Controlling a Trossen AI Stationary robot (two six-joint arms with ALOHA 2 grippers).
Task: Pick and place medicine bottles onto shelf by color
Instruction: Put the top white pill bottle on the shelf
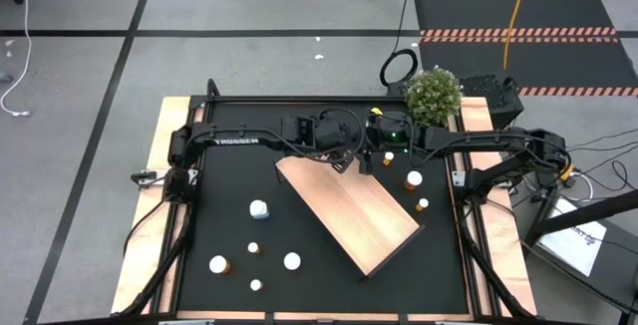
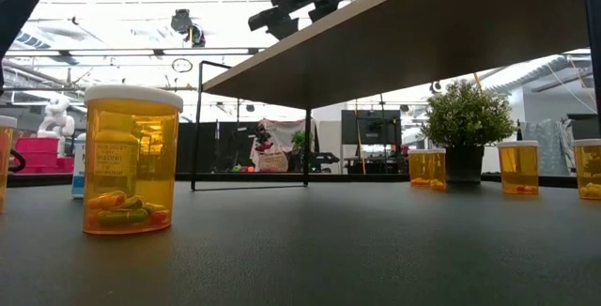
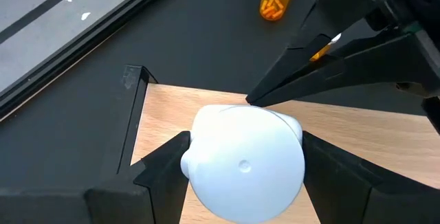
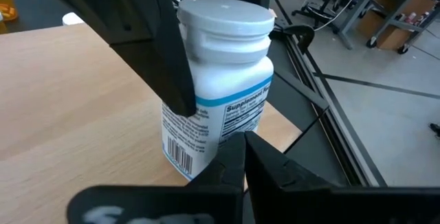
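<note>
The shelf [image 1: 349, 210] is a pale wood board lying slantwise on the black mat. At its far corner, an all-white bottle [image 4: 220, 80] with a blue-lined label stands upright. My left gripper [image 3: 244, 162] reaches it from the table's left and is shut on it. My right gripper [image 4: 244, 145], fingers shut, points at the bottle's lower wall from the right. In the high view the left gripper [image 1: 344, 158] and the right gripper [image 1: 367, 161] meet there. Other bottles stand loose on the mat. My left gripper pinches the white bottle between its two fingers, on opposite sides of the cap and shoulder [image 3: 199, 148]. The fingers [image 4: 165, 59] come from above, pointing down along its side. The bottle is upright, its base [image 4: 180, 169] on the shelf board. My right gripper's shut tips lie next to the bottle's lower wall [image 4: 227, 124]; whether they touch it, I cannot tell.
Orange bottles stand right of the shelf [image 1: 413, 178] [image 1: 423, 205] and near the grippers [image 1: 389, 156]. Left of it are a white bottle [image 1: 259, 208] and several small ones [image 1: 218, 263] [image 1: 292, 261]. A potted plant [image 1: 434, 96] sits at the far edge. One orange bottle [image 2: 130, 160] stands close to the low camera.
</note>
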